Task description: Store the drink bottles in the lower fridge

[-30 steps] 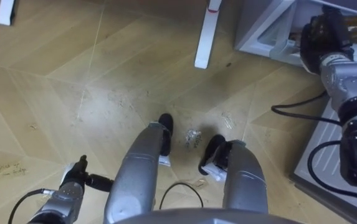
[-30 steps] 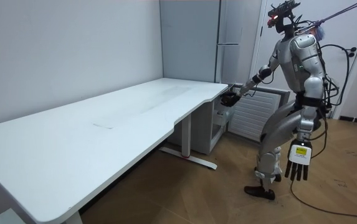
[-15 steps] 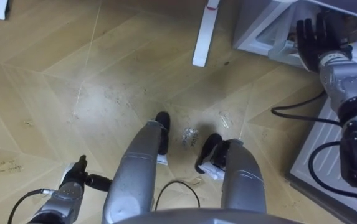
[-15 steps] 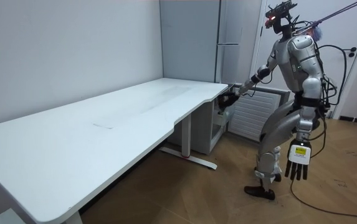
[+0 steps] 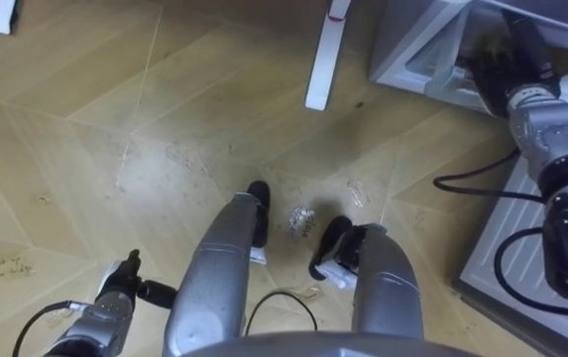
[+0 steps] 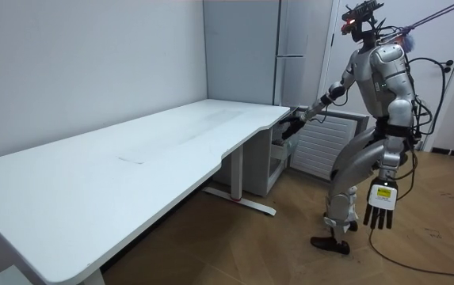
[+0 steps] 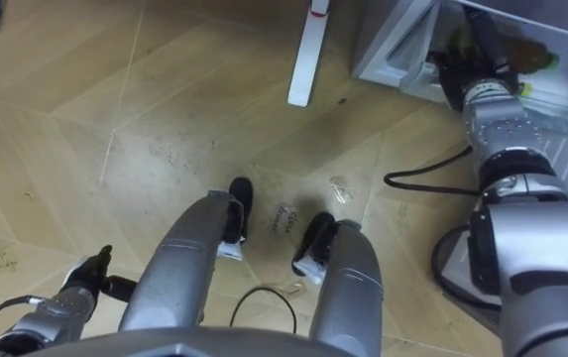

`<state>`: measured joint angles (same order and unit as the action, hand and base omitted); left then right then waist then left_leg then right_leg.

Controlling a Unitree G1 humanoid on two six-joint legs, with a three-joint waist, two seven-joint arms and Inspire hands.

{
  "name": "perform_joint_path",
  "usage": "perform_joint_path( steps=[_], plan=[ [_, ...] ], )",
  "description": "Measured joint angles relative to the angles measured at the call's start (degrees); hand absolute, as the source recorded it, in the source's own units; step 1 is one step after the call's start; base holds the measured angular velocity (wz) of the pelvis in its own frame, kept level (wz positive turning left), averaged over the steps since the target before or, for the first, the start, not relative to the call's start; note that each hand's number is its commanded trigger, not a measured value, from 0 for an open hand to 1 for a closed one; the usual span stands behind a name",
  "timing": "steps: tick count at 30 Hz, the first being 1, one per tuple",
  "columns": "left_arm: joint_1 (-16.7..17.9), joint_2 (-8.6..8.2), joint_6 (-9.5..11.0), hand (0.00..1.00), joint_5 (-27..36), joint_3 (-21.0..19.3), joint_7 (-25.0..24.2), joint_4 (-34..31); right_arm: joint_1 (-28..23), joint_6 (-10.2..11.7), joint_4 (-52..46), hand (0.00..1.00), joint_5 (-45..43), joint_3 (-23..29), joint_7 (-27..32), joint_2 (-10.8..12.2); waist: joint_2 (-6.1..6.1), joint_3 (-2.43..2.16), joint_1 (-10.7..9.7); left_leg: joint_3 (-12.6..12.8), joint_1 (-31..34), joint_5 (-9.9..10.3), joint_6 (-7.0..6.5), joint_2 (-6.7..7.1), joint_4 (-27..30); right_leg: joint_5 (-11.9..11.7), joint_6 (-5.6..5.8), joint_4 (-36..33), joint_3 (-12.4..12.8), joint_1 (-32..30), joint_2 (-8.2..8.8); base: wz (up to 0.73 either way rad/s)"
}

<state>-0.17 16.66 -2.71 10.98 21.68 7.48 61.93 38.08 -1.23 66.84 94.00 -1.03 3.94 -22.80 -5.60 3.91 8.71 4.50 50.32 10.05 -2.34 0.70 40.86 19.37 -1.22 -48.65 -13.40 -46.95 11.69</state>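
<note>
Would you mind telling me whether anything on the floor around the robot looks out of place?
Yes: a small crumpled, shiny scrap lies on the wooden floor between the robot's feet, and a paler bit lies nearer the open fridge. Both look like stray litter; what they are is unclear.

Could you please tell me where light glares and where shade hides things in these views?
Left eye view: a pale sheen lies on the wood floor near the middle; the inside of the fridge is dim around the right robot hand. Room view: the light is even, the white desk bright, the space beneath it shaded.
</note>
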Motion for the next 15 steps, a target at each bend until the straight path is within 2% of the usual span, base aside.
perform_joint_path(
  steps=[10, 15],
  plan=[
    [0.00, 0.01, -0.65, 0.00, -0.56, -0.44, -0.49, 0.00, -0.06, 0.00, -0.02, 0.00, -1.82, -0.10, -0.82, -0.40, 0.37, -0.01, 0.11, 0.10, 0.02, 0.02, 0.02, 0.00, -0.01, 0.26, 0.10, -0.04, 0.05, -0.01, -0.02, 0.00],
    [0.00, 0.03, -0.78, 0.00, -0.53, -0.37, -1.00, 0.00, -0.08, 0.00, -0.34, 0.00, -2.29, -1.93, -1.78, -0.51, 0.45, -0.06, 0.06, 0.21, 0.01, 0.26, 0.09, -0.27, 0.32, 0.21, -0.09, -0.07, 0.12, 0.00, -0.20, -0.01]
  ],
)
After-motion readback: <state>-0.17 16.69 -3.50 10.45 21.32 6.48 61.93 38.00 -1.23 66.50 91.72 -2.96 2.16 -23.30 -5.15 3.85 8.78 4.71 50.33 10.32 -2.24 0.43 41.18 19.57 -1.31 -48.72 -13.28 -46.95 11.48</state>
